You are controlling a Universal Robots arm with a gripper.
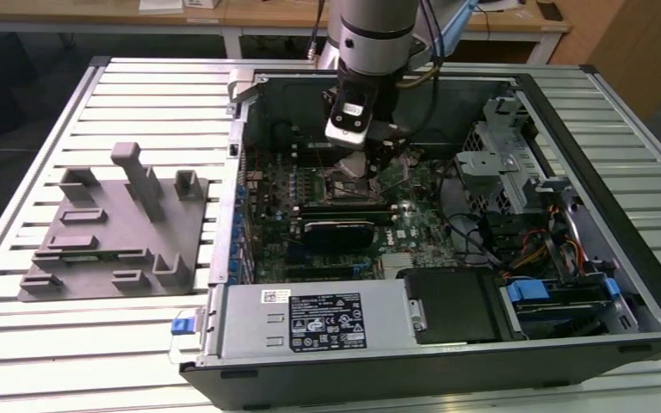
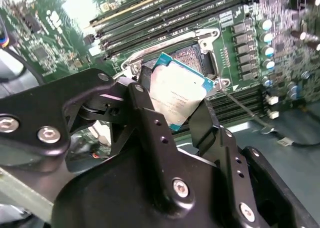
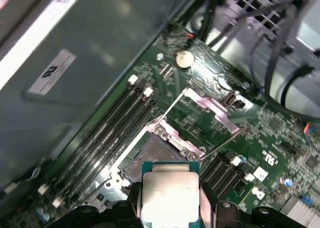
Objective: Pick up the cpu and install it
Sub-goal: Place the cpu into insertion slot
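Jaws tight around the cpu (image 2: 180,96), just above the open socket (image 3: 156,157) inside the computer case (image 1: 423,379).

A grey fixture (image 1: 113,228) lies on the slatted table (image 1: 32,344), just beside an open computer case (image 1: 423,379) showing its green motherboard (image 1: 423,228).

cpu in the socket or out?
Out. The cpu is clamped between the fingers, over the open socket, whose bare bed shows beneath.
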